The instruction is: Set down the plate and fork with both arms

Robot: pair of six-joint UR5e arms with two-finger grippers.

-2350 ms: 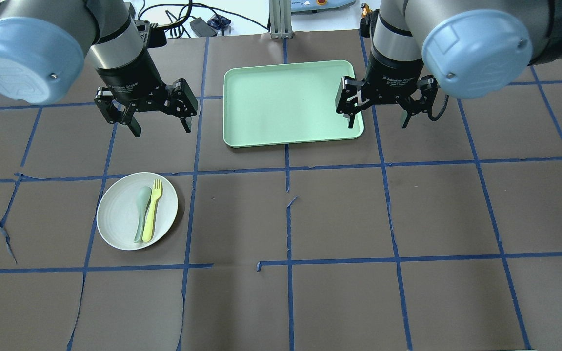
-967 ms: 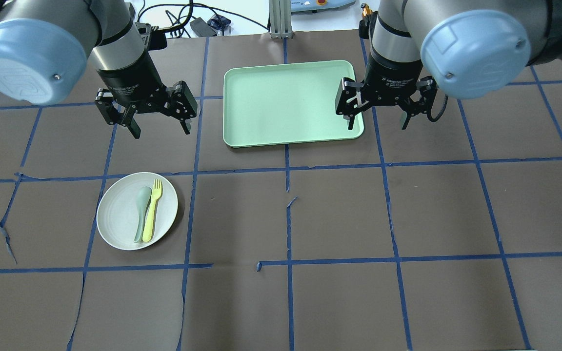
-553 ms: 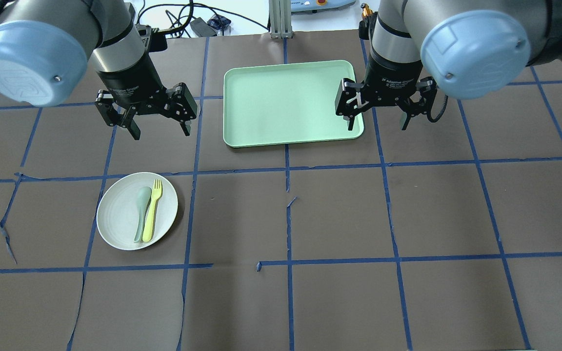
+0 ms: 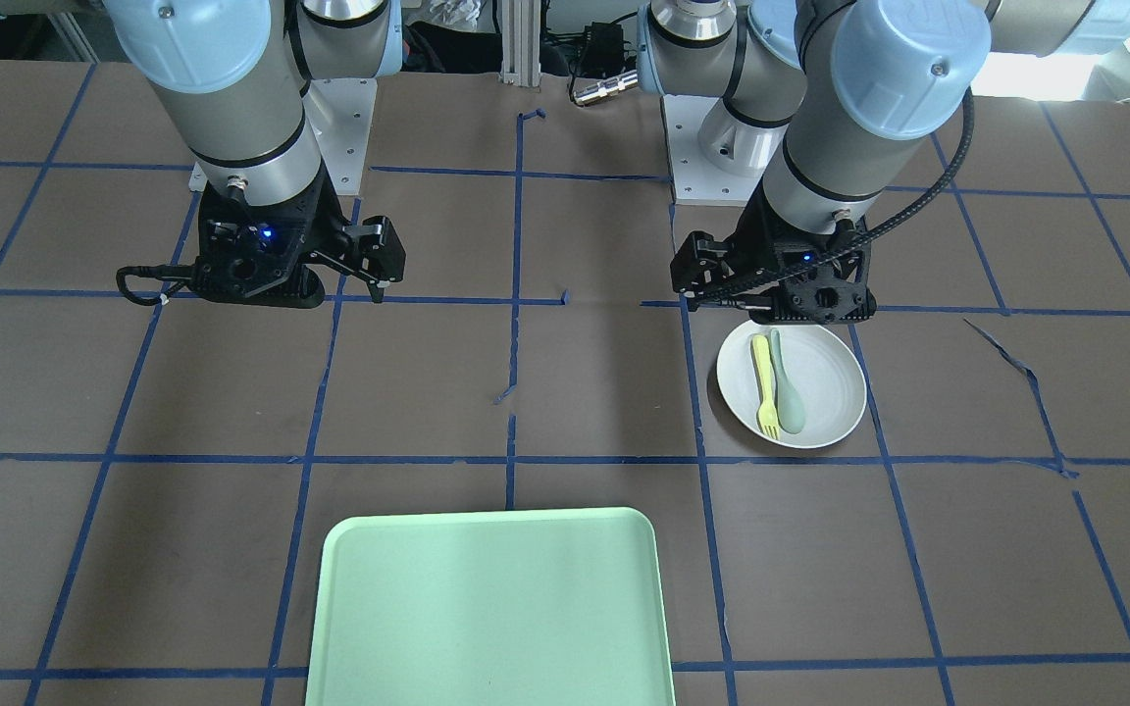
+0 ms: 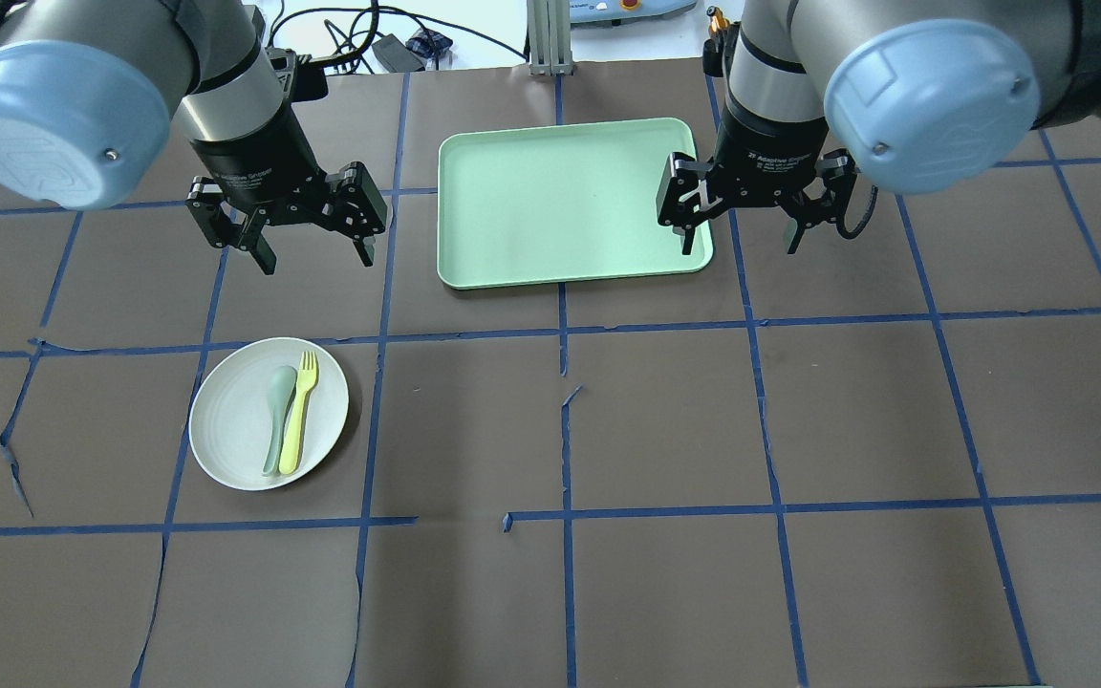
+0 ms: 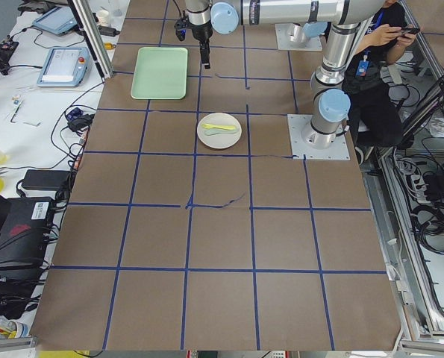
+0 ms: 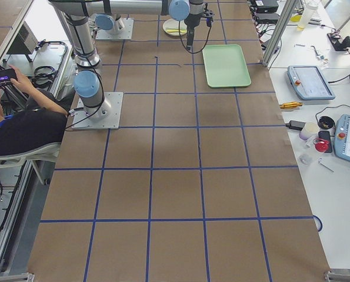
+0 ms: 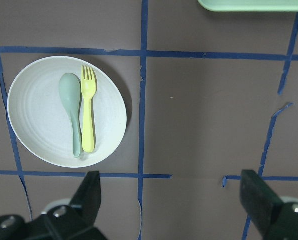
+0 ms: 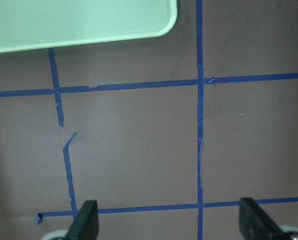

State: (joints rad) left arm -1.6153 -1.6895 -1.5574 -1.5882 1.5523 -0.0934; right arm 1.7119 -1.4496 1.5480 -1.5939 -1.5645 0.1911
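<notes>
the off-white plate (image 5: 230, 420) sits on the brown mat (image 5: 665, 420) on the robot's left side. the pale-yellow fork (image 5: 299, 413) lies in it, side by side with a grey-green spoon (image 5: 276, 419). the left gripper (image 5: 316, 256) hovers above the mat near the plate, jaws spread wide, holding nothing. the right gripper (image 5: 740, 245) hangs high near the mint-green tray (image 5: 550, 201), likewise spread and empty.

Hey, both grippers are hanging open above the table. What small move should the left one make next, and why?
Probably shift the left gripper over the plate and start lowering it. It hangs open and empty, not yet at the plate, and the fork lies untouched on the plate right beside the spoon.
</notes>
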